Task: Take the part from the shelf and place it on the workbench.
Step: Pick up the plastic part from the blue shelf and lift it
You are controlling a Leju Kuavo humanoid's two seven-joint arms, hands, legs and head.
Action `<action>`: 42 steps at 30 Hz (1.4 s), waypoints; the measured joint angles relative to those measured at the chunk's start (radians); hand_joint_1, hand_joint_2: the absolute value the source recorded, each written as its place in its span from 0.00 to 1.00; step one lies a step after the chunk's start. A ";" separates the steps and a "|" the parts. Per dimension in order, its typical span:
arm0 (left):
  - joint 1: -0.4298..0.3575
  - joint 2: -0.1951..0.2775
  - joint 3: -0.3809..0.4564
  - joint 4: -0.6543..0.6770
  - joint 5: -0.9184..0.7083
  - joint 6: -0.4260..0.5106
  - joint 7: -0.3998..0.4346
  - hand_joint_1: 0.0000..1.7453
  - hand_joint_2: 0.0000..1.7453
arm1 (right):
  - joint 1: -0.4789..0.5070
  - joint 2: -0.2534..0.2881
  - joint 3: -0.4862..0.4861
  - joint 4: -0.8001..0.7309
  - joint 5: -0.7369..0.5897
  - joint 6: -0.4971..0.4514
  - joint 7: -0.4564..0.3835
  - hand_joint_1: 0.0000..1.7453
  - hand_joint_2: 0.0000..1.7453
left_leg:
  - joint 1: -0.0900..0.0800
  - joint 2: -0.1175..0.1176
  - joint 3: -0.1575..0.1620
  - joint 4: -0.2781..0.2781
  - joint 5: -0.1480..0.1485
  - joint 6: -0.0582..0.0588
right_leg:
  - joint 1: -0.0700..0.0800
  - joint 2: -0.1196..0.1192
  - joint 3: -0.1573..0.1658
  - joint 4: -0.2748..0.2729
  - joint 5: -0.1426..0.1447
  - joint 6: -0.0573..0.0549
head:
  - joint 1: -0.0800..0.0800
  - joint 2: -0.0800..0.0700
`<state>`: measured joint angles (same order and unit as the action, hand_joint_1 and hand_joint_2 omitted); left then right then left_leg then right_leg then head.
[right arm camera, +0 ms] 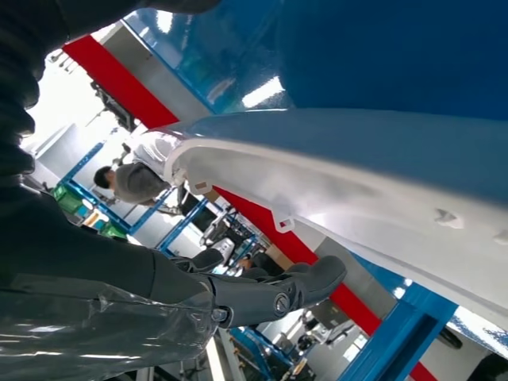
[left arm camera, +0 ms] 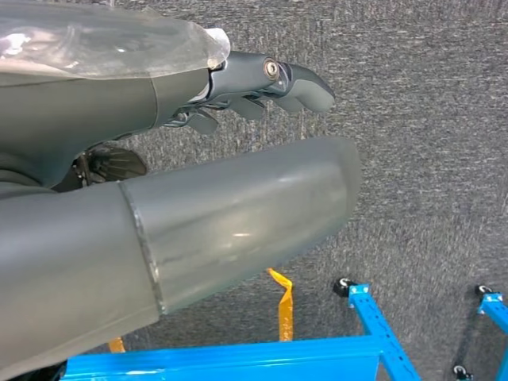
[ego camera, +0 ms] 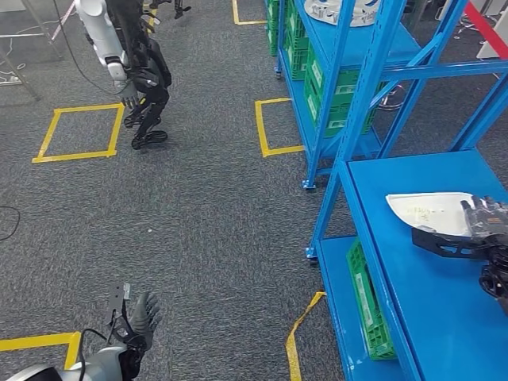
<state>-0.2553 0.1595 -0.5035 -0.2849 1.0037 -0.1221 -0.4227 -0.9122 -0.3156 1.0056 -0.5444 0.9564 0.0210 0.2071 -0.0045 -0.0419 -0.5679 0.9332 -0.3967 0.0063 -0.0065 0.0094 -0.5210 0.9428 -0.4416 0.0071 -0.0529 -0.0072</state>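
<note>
Head view: right hand (ego camera: 486, 218) lies on the white part (ego camera: 429, 210) at the blue shelf's (ego camera: 443, 317) right edge, grip unclear; left hand (ego camera: 144, 313) hangs, fingers (left arm camera: 299, 83) spread.

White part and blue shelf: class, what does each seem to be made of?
White part: probably moulded plastic, smooth, slightly glossy, judging by its thin curved edge and small moulded tabs.
Blue shelf: apparently painted metal, with an even blue coat and soft reflections.

Right hand (ego camera: 488, 218) sits at the frame's edge on the part (ego camera: 429, 211), its grip impossible to judge. Part's far end hides beneath that hand. Left hand (ego camera: 144, 315): arm cropped below.
</note>
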 joint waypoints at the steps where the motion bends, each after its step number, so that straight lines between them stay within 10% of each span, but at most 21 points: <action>1: 0.000 0.000 0.000 0.000 0.000 0.000 0.000 0.00 0.00 | -0.001 0.001 0.000 0.002 0.000 0.000 0.000 0.00 1.00 | 0.000 0.000 0.000 0.000 0.000 0.000 | 0.000 0.000 0.000 0.000 0.000 0.000 | 0.000 0.000; 2: 0.000 0.000 -0.001 0.000 0.000 0.000 0.000 0.00 0.00 | -0.002 0.002 0.000 0.004 0.000 0.000 0.000 0.00 1.00 | 0.000 0.000 0.000 0.000 0.000 0.000 | 0.000 0.000 0.000 0.000 0.000 0.000 | 0.000 0.000; 6: -0.001 0.000 -0.002 0.000 0.000 0.001 0.000 0.00 0.00 | -0.008 0.005 -0.001 0.014 0.005 0.000 0.001 1.00 1.00 | 0.000 0.000 0.000 0.000 0.000 0.000 | 0.000 0.000 0.000 0.000 0.000 0.000 | 0.000 0.000; 42: 0.000 -0.001 -0.002 0.000 0.008 0.008 -0.004 0.00 0.00 | -0.012 0.017 -0.018 0.049 0.018 0.004 0.004 1.00 1.00 | 0.000 0.000 0.000 0.000 0.000 0.000 | 0.000 0.000 0.000 0.000 0.000 0.000 | 0.000 0.000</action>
<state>-0.2553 0.1582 -0.5058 -0.2849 1.0116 -0.1139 -0.4262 -0.9240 -0.2982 0.9876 -0.4950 0.9743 0.0248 0.2107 -0.0046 -0.0420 -0.5677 0.9333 -0.3966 0.0063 -0.0065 0.0093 -0.5207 0.9428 -0.4415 0.0072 -0.0528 -0.0072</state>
